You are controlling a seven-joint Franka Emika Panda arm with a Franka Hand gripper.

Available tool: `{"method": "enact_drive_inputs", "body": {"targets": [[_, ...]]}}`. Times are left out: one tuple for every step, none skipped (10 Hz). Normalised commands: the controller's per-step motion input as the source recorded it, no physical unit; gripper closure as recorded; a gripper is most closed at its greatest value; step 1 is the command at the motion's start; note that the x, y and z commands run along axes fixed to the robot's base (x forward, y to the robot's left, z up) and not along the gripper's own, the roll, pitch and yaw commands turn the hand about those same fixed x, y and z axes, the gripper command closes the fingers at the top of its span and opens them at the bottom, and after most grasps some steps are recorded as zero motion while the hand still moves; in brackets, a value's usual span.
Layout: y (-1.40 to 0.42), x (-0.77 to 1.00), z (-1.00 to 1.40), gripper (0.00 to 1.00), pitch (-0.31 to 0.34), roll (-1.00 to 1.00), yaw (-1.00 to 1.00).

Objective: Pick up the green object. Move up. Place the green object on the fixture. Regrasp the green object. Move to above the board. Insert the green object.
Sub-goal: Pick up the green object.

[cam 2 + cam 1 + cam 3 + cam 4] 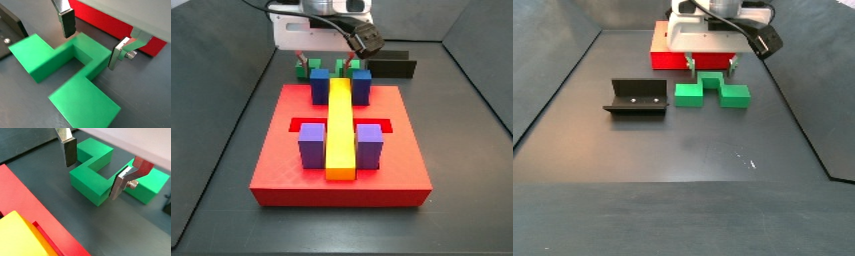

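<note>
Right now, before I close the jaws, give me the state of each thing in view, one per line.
gripper: open, lowered around the middle of the green object, fingers either side of it, not yet clamped.
green object: lying flat on the floor, not lifted, between the board and the fixture.
fixture: empty, standing on the floor apart from the green object.
board: on the floor, carrying the yellow bar and blue and purple blocks.

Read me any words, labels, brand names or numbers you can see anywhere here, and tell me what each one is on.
None: no readable text in any view.
The green object, the board, the fixture and the yellow bar are plain.
The gripper, open, straddles the green object's middle; its fingers bear no marking.
</note>
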Motion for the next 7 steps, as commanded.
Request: {"method": "enact_drive_inputs", "body": {"targets": [[-0.01,-0.17,-0.39,0.0,-0.071,0.02,-0.01],[-0.02,-0.1,-0.24,0.0,-0.039,0.0,0.0],[0.0,-0.02,-0.03,0.0,0.0,0.0,0.0],[0.0,-0.01,0.0,0.0,-0.011,0.0,0.0],[0.0,-0.03,-0.03,0.0,0.0,-0.02,0.0],[0.0,-0.1,-0.18,0.0,0.003,-0.12,0.03],[0.0,-0.05,-0.18,0.0,0.036,-0.09,0.0]]}}
